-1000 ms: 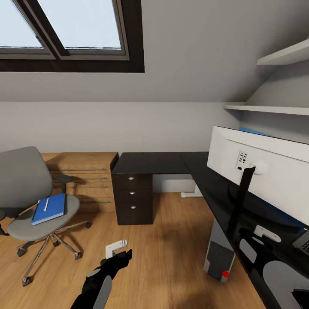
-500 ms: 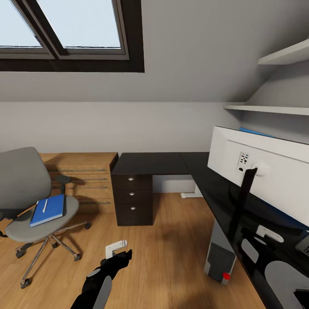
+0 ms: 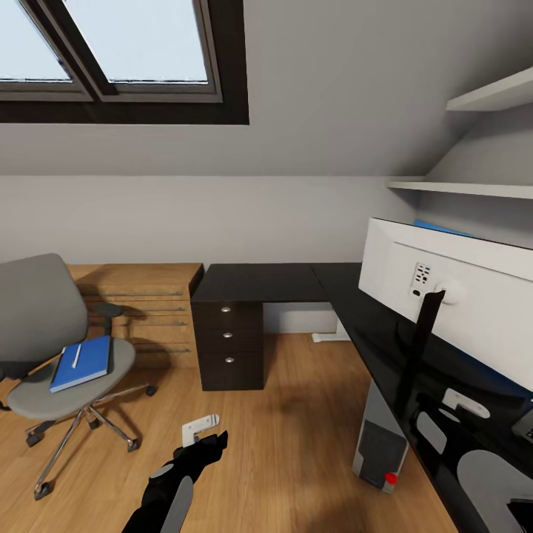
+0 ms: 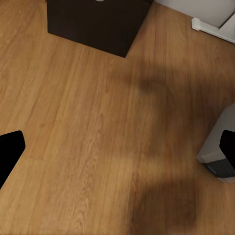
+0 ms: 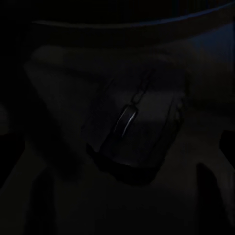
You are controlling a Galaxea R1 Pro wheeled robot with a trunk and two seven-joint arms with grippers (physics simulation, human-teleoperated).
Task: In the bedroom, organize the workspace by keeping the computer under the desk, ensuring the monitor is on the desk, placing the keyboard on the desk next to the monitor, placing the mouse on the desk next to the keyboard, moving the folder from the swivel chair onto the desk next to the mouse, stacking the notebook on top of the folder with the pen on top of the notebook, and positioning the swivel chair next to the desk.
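Observation:
At the left of the head view stands the grey swivel chair [image 3: 37,311]. A blue folder or notebook [image 3: 83,364] lies on its seat, with a white pen [image 3: 77,354] on top. The white monitor [image 3: 459,296] stands on the black L-shaped desk [image 3: 259,281], back towards me. The computer [image 3: 379,444] [image 4: 218,147] sits on the floor under the desk. A sliver of the keyboard [image 3: 525,423] shows at the right edge. My left gripper [image 3: 203,446] [image 4: 117,149] hangs open over bare floor. In the dark right wrist view, my right gripper [image 5: 117,142] stands open just above the mouse [image 5: 134,129].
A dark drawer unit [image 3: 228,344] [image 4: 95,19] supports the desk's far end, and a wooden dresser [image 3: 141,296] stands behind the chair. Wall shelves [image 3: 474,189] hang above the monitor. The small white piece over the desk is part of my right gripper. Wooden floor [image 3: 296,414] stretches between chair and desk.
The whole head view has shifted slightly, so the chair sits a little further left and the keyboard nearer the right edge. Nothing has moved on its own.

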